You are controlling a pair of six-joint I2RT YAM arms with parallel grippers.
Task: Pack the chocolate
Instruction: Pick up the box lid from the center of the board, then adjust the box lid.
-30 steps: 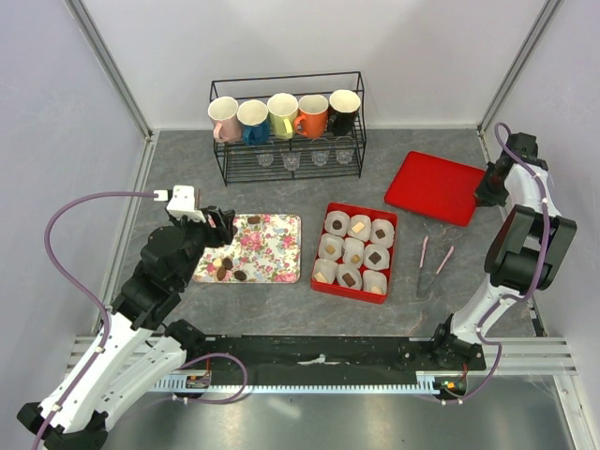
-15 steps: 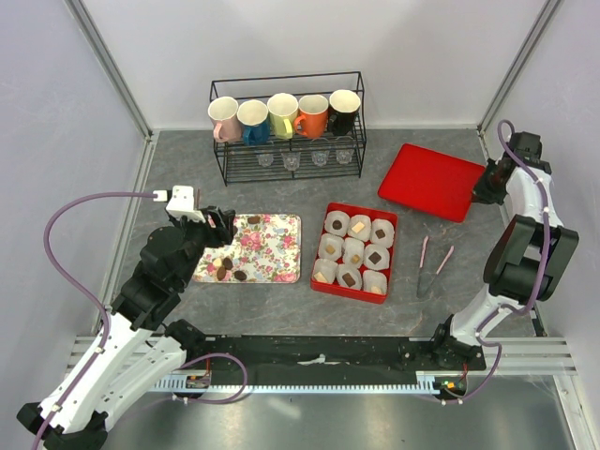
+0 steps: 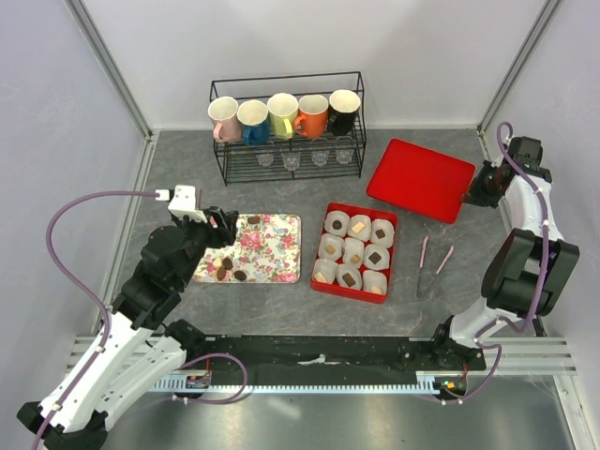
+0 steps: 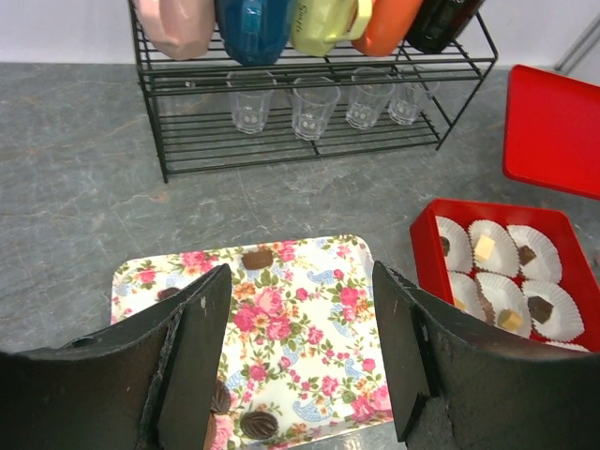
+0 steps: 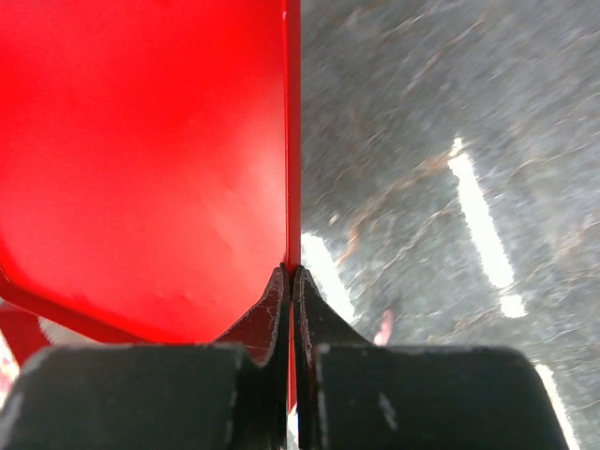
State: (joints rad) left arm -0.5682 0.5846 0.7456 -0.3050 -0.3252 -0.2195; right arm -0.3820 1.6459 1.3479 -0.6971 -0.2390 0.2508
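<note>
Pinching the red lid (image 3: 421, 180) at its rim is the right claw (image 5: 292, 277); the left claw (image 4: 300, 277) is hanging spread and empty above the floral tray (image 3: 277, 248). Chocolate (image 3: 240, 276) is lying on that tray and in the red box (image 3: 363, 208).

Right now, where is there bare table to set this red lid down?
Widest bare table is left of the mug rack, behind the flowered tray. A bare strip runs on the near side of the tray and red box. Tight: between box and tongs, and between rack and box.
</note>
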